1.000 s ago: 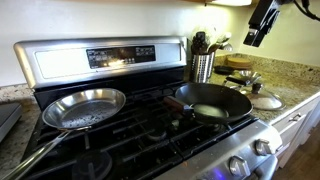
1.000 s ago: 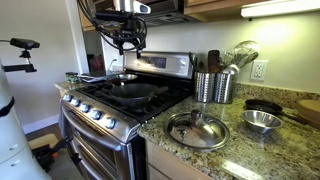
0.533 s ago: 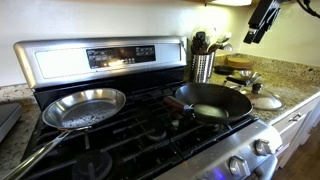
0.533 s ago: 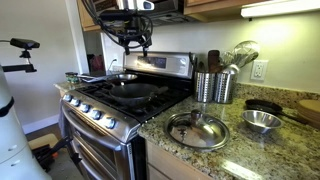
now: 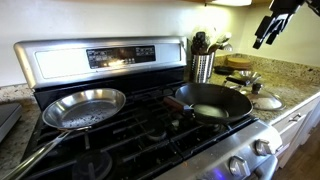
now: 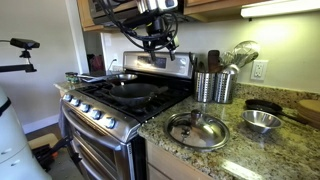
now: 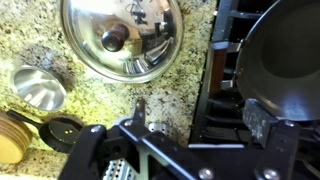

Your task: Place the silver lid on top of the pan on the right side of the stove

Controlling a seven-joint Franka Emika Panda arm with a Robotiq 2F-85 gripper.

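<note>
The silver lid [image 7: 122, 38], round and shiny with a small central knob, lies on the granite counter beside the stove; it shows in both exterior views [image 5: 265, 101] [image 6: 196, 129]. The black pan [image 5: 211, 101] sits on the stove's [image 5: 120, 135] right grate, and also shows in an exterior view [image 6: 133, 90] and at the wrist view's right edge [image 7: 285, 50]. My gripper [image 7: 200, 115] is open and empty, high in the air in both exterior views [image 5: 268, 30] [image 6: 160, 40], over the seam between stove and counter, apart from the lid.
A shiny steel frying pan [image 5: 84, 107] sits on the stove's left side. A steel utensil holder [image 5: 203, 65] [image 6: 213, 86] stands behind the lid. A small steel bowl [image 7: 38, 88] [image 6: 262, 121] and a wooden disc [image 7: 10, 135] lie on the counter.
My gripper has moved sideways from above the stove toward the counter side, staying high and open. The lid and both pans have not moved.
</note>
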